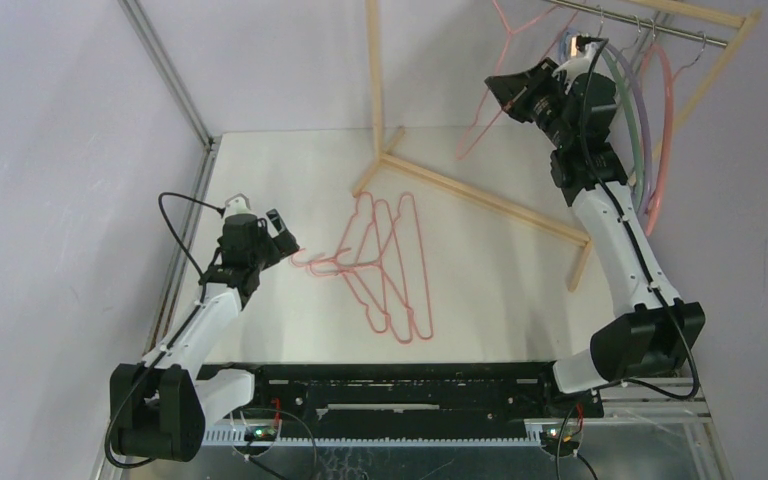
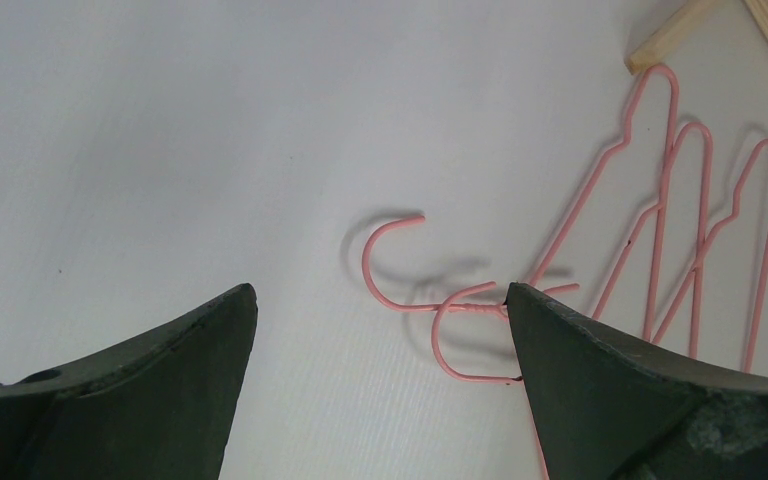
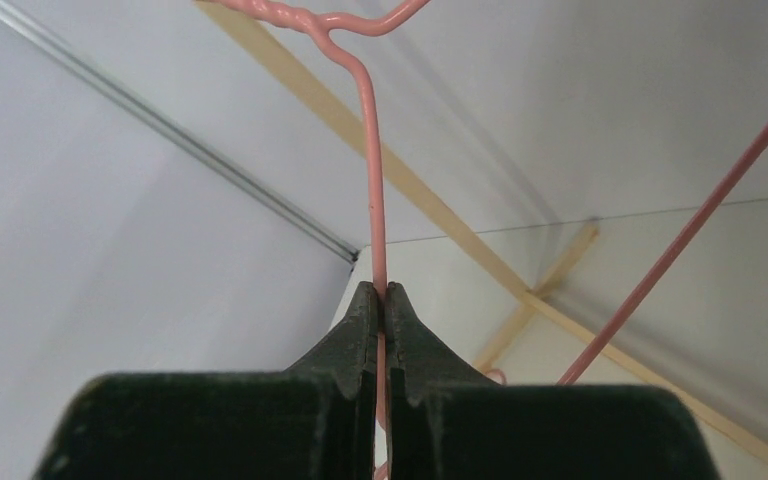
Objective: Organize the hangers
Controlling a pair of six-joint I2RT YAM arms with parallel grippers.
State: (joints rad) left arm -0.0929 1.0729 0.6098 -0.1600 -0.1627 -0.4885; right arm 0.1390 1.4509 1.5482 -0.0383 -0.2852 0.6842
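The left hand (image 2: 380, 295) is held wide apart over the table (image 2: 160, 150), and pink hangers (image 2: 660, 230) are laid just ahead of it, hooks nearest one fingertip. The right hand (image 3: 381, 290) is clamped on a wire hanger (image 3: 372, 200) and raised beside the rail (image 1: 650, 25), where curved hangers (image 1: 650, 130) are hung.

Wire hangers (image 1: 390, 265) are stacked overlapping mid-table (image 1: 280, 170), hooks pointed left. The left gripper (image 1: 285, 238) is set just left of the stack, the nearest hook just beside one spread finger. The rack frame (image 1: 480, 197) is stood rear right, its foot bar run diagonally behind the stack. Curved hangers (image 1: 668, 120) are hung on the rail (image 1: 660, 28) top right. To their left, one raised wire hanger (image 3: 372, 180) is pinched in the right gripper (image 3: 380, 295).
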